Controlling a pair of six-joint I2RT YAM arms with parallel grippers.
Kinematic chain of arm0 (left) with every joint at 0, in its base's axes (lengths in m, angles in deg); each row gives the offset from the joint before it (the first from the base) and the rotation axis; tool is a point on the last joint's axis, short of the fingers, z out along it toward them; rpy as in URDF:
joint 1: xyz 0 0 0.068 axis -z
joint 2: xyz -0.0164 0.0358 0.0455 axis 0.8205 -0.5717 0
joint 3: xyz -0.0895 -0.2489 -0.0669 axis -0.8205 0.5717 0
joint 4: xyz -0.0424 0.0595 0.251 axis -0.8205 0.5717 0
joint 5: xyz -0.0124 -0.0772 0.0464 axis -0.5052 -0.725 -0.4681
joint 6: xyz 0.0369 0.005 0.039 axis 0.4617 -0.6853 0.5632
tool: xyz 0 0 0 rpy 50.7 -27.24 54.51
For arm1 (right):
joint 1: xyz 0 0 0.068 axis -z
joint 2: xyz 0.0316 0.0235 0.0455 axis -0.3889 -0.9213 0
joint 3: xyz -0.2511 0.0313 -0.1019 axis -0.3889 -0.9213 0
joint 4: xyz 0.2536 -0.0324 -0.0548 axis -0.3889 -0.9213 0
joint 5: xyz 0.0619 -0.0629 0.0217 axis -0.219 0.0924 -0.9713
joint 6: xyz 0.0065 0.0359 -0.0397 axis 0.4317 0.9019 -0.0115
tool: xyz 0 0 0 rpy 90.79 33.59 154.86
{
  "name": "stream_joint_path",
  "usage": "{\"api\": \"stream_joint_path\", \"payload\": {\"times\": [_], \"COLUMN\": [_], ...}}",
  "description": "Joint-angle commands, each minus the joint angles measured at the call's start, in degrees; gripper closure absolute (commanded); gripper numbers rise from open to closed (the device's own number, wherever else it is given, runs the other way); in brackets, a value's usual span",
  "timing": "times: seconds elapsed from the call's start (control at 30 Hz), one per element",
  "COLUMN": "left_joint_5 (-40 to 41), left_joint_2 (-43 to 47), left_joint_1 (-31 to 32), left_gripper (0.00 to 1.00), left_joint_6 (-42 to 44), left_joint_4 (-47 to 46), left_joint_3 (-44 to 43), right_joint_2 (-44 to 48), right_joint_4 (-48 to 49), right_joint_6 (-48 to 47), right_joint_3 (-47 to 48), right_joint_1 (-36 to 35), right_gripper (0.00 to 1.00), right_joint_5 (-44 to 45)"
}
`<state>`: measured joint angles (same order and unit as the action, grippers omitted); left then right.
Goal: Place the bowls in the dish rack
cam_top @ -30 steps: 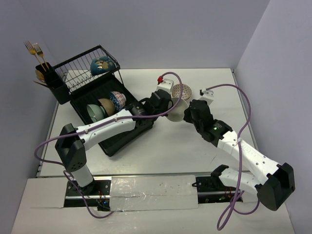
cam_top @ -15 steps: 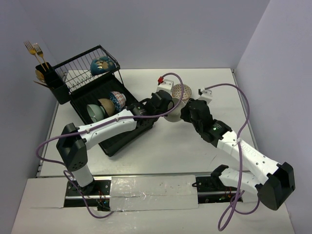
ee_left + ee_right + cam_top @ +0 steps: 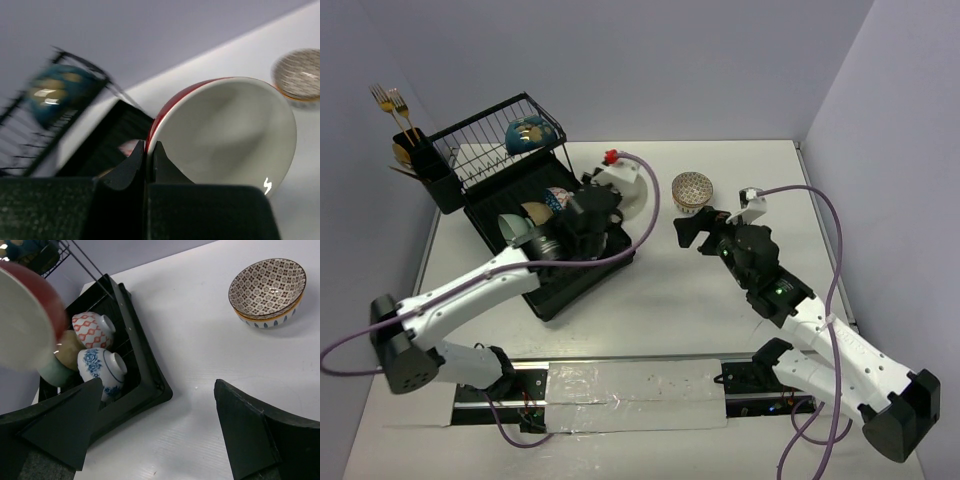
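My left gripper [image 3: 150,150] is shut on the rim of a red bowl [image 3: 225,130] with a white inside, held tilted just right of the black dish rack [image 3: 582,280]. In the top view that red bowl [image 3: 628,186] hangs just right of the rack's ribbed tray. Mint green [image 3: 515,229], brown [image 3: 537,214] and blue-patterned [image 3: 563,203] bowls stand on edge in the tray. A teal bowl [image 3: 528,133] sits in the wire basket. Two stacked patterned bowls [image 3: 691,188] rest on the table. My right gripper [image 3: 695,225] is open and holds nothing, just right of the rack [image 3: 150,370], near that stack [image 3: 267,292].
A black utensil cup [image 3: 420,160] with gold forks [image 3: 390,100] hangs at the rack's left end. The right wrist view shows a red-patterned bowl [image 3: 90,330] and a blue floral bowl [image 3: 102,367] in the tray. White table [image 3: 720,290] extends in front.
The left arm has carried the red bowl leftward from mid-table toward the rack. The right gripper let go of it and opened wide.
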<state>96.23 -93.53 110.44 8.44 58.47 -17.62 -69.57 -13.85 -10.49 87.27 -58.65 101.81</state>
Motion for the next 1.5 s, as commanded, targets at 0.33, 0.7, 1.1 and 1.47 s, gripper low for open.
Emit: {"api": "stream_joint_path", "payload": {"times": [0.33,0.7,1.1,1.47], "left_joint_5": [-1.8,-13.5,-26.0,-29.0], "left_joint_2": [15.8,15.0,10.2,6.7], "left_joint_1": [-18.2,-30.8,-41.9,-46.1], "left_gripper": [1.00,1.00,1.00,1.00], "left_joint_6": [47.3,58.0,67.3,74.3], "left_joint_4": [-29.4,-31.7,-36.8,-47.3], "left_joint_3": [3.1,5.6,8.5,14.9], "right_joint_2": [3.1,6.4,8.8,8.6], "right_joint_4": [6.2,6.7,7.2,8.3], "right_joint_6": [-4.8,-5.5,-6.3,-6.6], "right_joint_3": [-4.6,-7.1,-9.3,-10.0], "right_joint_1": [-0.4,-0.4,-0.4,-0.4], "right_gripper": [0.00,0.00,0.00,0.00], "right_joint_5": [-2.5,-0.2,1.1,-0.1]}}
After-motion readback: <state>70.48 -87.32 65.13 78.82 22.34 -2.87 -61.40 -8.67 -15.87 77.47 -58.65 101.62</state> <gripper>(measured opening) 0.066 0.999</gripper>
